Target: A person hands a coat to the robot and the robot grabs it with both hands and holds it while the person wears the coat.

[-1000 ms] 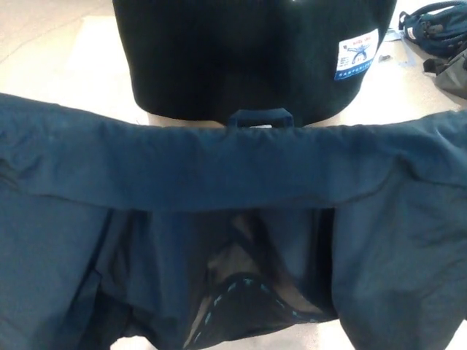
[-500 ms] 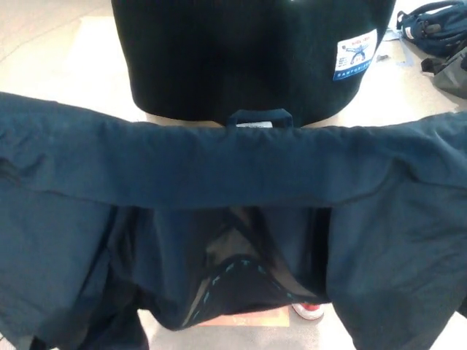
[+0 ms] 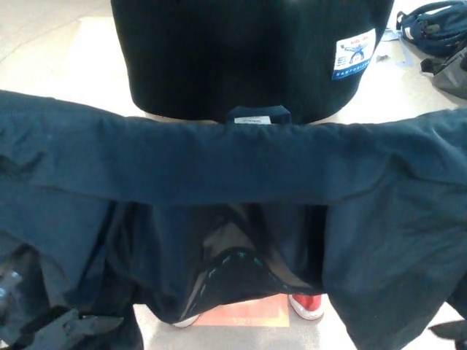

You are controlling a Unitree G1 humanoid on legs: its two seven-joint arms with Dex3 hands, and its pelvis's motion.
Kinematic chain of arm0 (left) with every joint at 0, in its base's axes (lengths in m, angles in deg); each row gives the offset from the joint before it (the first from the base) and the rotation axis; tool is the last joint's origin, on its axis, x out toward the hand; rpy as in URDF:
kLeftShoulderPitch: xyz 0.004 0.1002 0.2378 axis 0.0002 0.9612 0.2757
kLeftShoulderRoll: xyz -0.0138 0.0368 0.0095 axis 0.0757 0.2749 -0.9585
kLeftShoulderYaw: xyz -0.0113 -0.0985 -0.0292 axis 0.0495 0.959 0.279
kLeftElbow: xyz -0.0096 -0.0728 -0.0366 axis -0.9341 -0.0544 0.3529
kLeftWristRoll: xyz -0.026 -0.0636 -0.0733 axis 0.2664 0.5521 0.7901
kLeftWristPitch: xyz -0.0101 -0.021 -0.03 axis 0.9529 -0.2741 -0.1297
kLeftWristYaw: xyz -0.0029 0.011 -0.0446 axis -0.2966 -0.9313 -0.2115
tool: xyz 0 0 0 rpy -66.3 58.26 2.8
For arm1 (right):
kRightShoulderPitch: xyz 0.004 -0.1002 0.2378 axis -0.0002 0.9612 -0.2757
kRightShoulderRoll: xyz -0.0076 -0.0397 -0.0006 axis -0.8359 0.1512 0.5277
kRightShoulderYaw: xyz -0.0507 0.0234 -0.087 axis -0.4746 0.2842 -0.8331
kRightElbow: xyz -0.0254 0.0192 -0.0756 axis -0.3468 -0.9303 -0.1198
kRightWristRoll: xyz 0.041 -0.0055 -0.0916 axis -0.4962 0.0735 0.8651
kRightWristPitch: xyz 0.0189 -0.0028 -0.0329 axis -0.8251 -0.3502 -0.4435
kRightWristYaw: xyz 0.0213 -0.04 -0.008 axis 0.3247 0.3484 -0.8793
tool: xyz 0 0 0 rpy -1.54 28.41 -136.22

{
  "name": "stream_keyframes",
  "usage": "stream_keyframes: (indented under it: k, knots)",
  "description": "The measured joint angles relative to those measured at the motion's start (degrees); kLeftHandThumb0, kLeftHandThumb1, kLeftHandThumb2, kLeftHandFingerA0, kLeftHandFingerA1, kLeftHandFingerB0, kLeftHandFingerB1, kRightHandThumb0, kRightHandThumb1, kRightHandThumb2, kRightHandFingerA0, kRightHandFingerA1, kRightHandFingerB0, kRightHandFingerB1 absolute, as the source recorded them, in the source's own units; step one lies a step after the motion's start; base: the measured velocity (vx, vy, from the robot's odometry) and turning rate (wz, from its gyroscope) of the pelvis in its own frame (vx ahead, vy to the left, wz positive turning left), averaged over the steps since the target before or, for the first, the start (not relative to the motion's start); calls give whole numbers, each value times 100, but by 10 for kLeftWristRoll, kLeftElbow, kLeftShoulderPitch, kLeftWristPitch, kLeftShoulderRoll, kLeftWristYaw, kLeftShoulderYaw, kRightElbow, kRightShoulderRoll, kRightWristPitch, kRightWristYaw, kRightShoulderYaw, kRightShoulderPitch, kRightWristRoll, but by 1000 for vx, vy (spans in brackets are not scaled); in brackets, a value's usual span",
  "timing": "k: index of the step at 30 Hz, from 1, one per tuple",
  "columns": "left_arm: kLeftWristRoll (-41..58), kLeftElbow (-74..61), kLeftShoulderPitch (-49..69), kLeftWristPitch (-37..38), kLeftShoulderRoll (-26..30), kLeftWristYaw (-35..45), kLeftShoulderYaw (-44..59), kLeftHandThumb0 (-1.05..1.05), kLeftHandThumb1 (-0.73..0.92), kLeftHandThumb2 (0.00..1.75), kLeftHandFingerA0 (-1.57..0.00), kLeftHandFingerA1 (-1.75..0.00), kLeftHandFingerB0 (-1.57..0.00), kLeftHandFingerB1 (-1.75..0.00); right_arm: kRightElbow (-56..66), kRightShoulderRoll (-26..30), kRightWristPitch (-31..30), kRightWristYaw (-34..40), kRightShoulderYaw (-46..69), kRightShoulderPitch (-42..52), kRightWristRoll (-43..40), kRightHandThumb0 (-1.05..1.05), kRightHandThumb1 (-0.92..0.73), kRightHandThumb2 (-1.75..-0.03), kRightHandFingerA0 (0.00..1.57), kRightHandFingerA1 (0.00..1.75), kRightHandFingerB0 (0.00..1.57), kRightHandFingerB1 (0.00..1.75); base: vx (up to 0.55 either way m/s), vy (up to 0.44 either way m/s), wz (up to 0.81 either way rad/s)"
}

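Observation:
A dark navy coat (image 3: 219, 164) is stretched wide across the head view, inner side toward me. Its collar runs level and its hanging loop (image 3: 257, 115) sits at the middle. Behind the collar stands a person in a black top (image 3: 241, 51) with a white and blue patch (image 3: 354, 55), very close to the coat. Below the coat's open middle, the person's red shoe (image 3: 306, 305) shows on the floor. A dark glossy shape at the lower left edge looks like my left hand (image 3: 11, 288) in front of the coat's left side. My right hand's fingertip shows at the lower right edge.
Beige floor lies on both sides of the person. A blue bag (image 3: 430, 22) and a grey bag (image 3: 452, 69) lie on the floor at the far right. An orange patch (image 3: 248, 312) shows on the floor under the coat.
The coat's collar has risen slightly toward the person's back. The lower hem has lifted, and red shoes and the orange floor patch now show beneath it.

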Motion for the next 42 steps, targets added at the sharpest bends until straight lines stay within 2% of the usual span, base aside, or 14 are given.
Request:
stream_keyframes:
  k: [9, 10, 12, 14, 18, 19, 20, 22, 25, 26, 27, 29, 30, 42]
  knots:
    - [45, -203, 90, 69, 2, 16, 109, -21, 55, 56, -90, -59, -77, -58, 130, -2, 34, -5, 62, 6, -18, -40, -83, -65, 92, 66, 85, 53, 0, 0, 0]
    - [50, -218, 93, 77, 2, 17, 115, -32, 75, 61, -65, -52, -59, -48, 142, -3, 37, -6, 69, 6, -20, -41, -80, -64, 91, 63, 74, 47, 0, 0, 0]
    - [62, -239, 108, 96, 10, 20, 120, -36, 82, 64, -62, -53, -55, -48, 165, -3, 39, -8, 80, 5, -23, -42, -76, -63, 90, 58, 69, 47, 0, 0, 0]
    - [73, -248, 127, 113, 24, 24, 124, -39, 75, 62, -60, -55, -58, -55, 182, -3, 39, -11, 90, 2, -25, -56, -62, -59, 40, 53, 32, 38, 0, 0, 0]
    - [105, -277, 149, 144, 68, 35, 132, -49, 78, 63, -61, -54, -39, -53, 221, -3, 40, -19, 104, -11, -33, -61, -60, -58, 26, 44, 25, 34, 0, 0, 0]
    - [114, -285, 152, 151, 82, 38, 132, -56, 70, 61, -70, -49, -26, -34, 229, -3, 40, -21, 107, -16, -34, -69, -46, -82, 13, 52, 12, 44, 0, 0, 0]
    - [122, -295, 152, 154, 96, 41, 132, -65, 74, 63, -47, -47, -16, -30, 236, -4, 40, -23, 110, -21, -34, -38, -36, -96, 0, 52, 0, 51, 0, 0, 0]
    - [138, -319, 133, 154, 105, 47, 139, -66, 74, 62, -63, -53, -17, -30, 255, -3, 37, -30, 120, -28, -37, -76, -48, -86, 10, 52, 6, 31, 0, 0, 0]
    - [164, -352, 99, 152, 111, 59, 145, -70, 82, 64, -82, -63, -13, -26, 289, 1, 26, -46, 146, -38, -44, -74, -45, -88, 0, 51, 0, 18, 0, 0, 0]
    - [173, -363, 92, 148, 111, 64, 147, -85, 49, 84, -26, -44, -7, -22, 299, 2, 22, -53, 154, -40, -47, -80, -47, -88, 0, 13, 0, 10, 0, 0, 0]
    - [181, -374, 89, 143, 112, 68, 151, -77, 46, 88, -3, -30, -3, -29, 308, 4, 17, -58, 162, -41, -51, -92, -55, -89, 0, 0, 0, 0, 0, 0, 0]
    - [183, -385, 75, 128, 110, 76, 168, -90, 57, 63, 0, -23, -8, -29, 318, 13, 9, -69, 177, -44, -55, -93, -55, -89, 0, 0, 0, 0, 0, 0, 0]
    - [183, -390, 62, 114, 110, 82, 183, -84, 51, 89, 0, -7, -15, -26, 324, 22, 2, -77, 188, -47, -57, -93, -55, -90, 0, 0, 0, 0, 0, 0, 0]
    - [179, -380, -82, 5, 175, 151, 232, -93, 55, 93, 0, 0, 0, -13, 342, 100, -70, -148, 225, -125, -61, -99, -62, -94, 12, 0, 0, 7, 0, 0, 0]
